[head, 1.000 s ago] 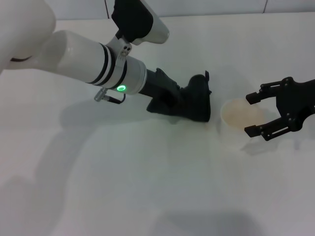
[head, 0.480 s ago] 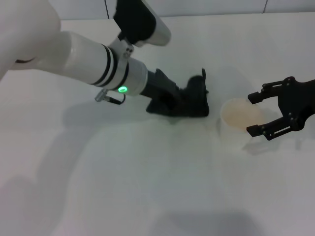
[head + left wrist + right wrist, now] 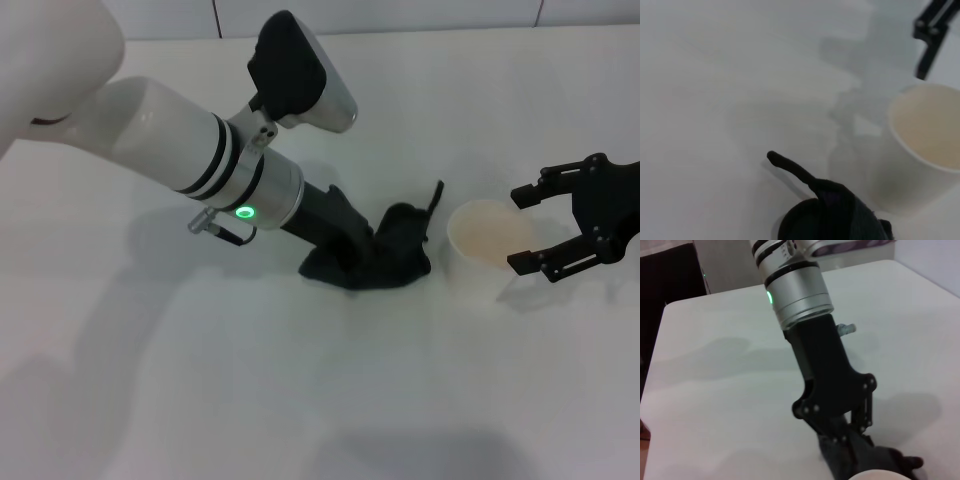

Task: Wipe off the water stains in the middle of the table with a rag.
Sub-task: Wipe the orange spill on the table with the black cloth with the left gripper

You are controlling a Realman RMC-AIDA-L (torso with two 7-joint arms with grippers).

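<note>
The dark rag point(image 3: 403, 255) lies bunched on the white table point(image 3: 300, 400), one pointed corner sticking up toward the cup. My left gripper point(image 3: 380, 252) presses down on the rag and is shut on it; the right wrist view shows its black fingers point(image 3: 863, 415) sunk into the rag point(image 3: 875, 460). In the left wrist view the rag point(image 3: 835, 217) fills the bottom edge. No water stains show in any view. My right gripper point(image 3: 518, 230) stands open at the right, its fingertips either side of the cup's right part.
A whitish translucent cup point(image 3: 487, 248) stands just right of the rag, close to it; the left wrist view shows the cup point(image 3: 925, 145) too. The left arm's thick white forearm point(image 3: 170, 135) crosses the upper left. Bare tabletop lies in front.
My left gripper has dragged the rag toward the front of the table and slightly right, closer to the cup. The right gripper has drifted a little to the right.
</note>
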